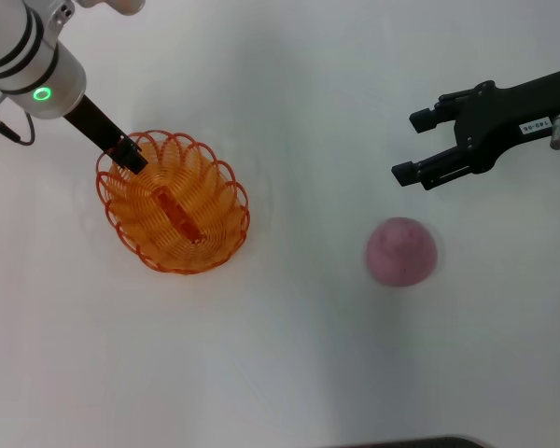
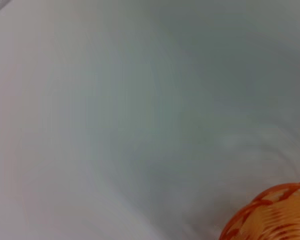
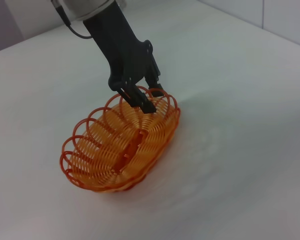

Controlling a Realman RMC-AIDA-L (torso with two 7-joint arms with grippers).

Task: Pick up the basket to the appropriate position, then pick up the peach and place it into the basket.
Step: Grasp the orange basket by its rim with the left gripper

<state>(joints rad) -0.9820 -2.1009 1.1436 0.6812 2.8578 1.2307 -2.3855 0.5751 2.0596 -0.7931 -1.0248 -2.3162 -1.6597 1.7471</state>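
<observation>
The basket [image 1: 174, 203] rim was being closed on by the left gripper [image 1: 131, 157]. It could slip and tip. The right gripper [image 1: 413, 145], fingers spread, waited beyond the peach [image 1: 401, 250].

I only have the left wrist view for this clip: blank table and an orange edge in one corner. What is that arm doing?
Observer: The left pincer is closing on the scalloped rim of the basket.
Operator: Is the basket flat on the table?
Observer: It looks flat in the right wrist view.
Operator: Where is the peach?
Observer: The peach sits on the table, apart from the basket, on the robot's right.
Operator: And the other arm?
Observer: The right pincer is open, beyond the peach.
</observation>
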